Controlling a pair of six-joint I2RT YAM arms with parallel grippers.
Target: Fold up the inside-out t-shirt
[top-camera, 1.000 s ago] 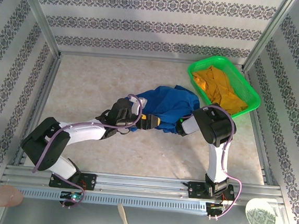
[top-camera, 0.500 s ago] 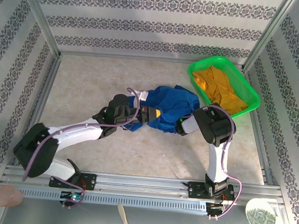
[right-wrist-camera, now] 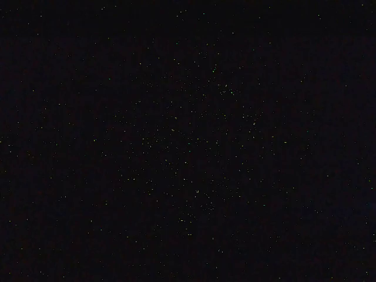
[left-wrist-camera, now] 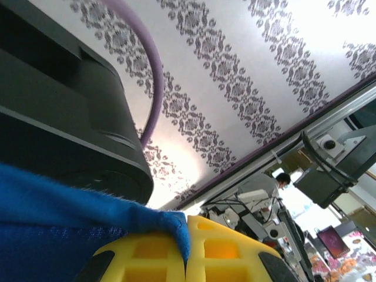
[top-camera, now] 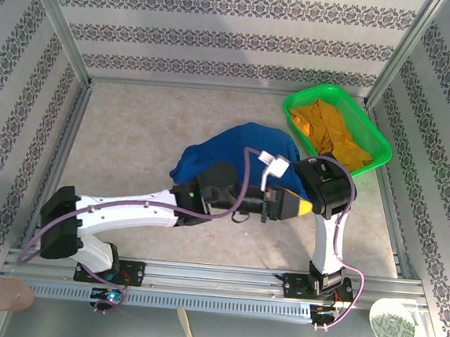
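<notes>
The inside-out t-shirt (top-camera: 231,145) is a royal-blue heap in the middle of the table, draped over the end of my right arm (top-camera: 327,189). My left arm reaches across its near side to the right. The left gripper (top-camera: 297,205), with yellow fingers, is shut on an edge of the blue cloth (left-wrist-camera: 88,217). In the left wrist view that cloth is pinched in the seam between the two closed fingers of the gripper (left-wrist-camera: 188,226), which points up at the patterned wall. The right wrist view is fully dark, so the right gripper's jaws are hidden.
A green basket (top-camera: 326,88) holding an orange-yellow garment (top-camera: 330,134) stands at the back right, close to the right arm. Metal frame rails (top-camera: 215,282) run along the near edge and both sides. A round plate (top-camera: 391,322) lies outside the frame at bottom right.
My left gripper was open; it has shut on the shirt's edge and swung right and nearer. The shirt has been drawn out wider over the table.
</notes>
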